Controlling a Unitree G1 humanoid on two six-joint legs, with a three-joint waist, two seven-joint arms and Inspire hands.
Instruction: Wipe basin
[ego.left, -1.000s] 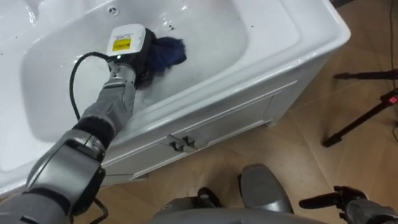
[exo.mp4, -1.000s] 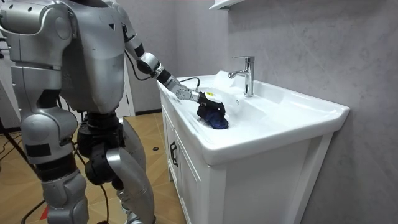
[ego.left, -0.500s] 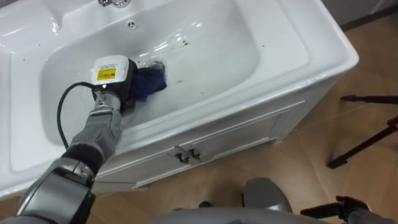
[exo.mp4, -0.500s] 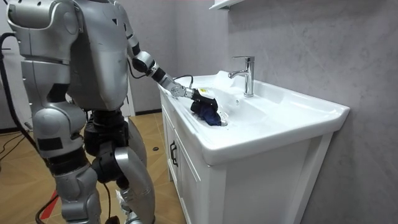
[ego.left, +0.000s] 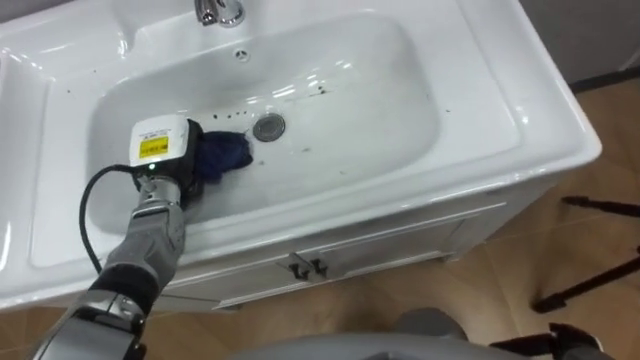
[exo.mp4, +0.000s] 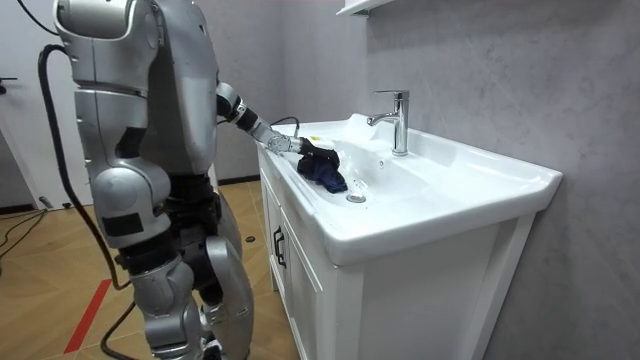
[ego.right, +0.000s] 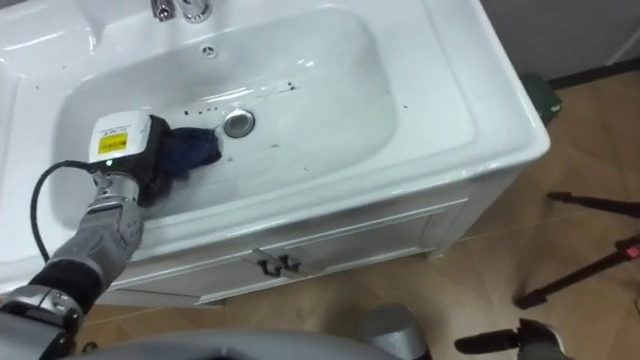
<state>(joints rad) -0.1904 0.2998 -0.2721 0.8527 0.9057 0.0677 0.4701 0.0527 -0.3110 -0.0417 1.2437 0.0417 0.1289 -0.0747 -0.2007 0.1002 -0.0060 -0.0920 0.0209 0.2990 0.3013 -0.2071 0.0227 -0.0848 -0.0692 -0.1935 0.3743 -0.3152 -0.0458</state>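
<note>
The white basin (ego.left: 380, 90) holds a dark blue cloth (ego.left: 224, 154) at 9 o'clock from the drain (ego.left: 269, 127). The left robot hand (ego.left: 188, 172) grips the cloth with curled fingers. The print on the hand's yellow label is illegible.

white basin (ego.left: 520, 100), blue cloth (ego.left: 226, 154) inside

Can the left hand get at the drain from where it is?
Probably yes: the left hand is on the blue cloth in the basin, right beside the drain, with nothing between them.
</note>
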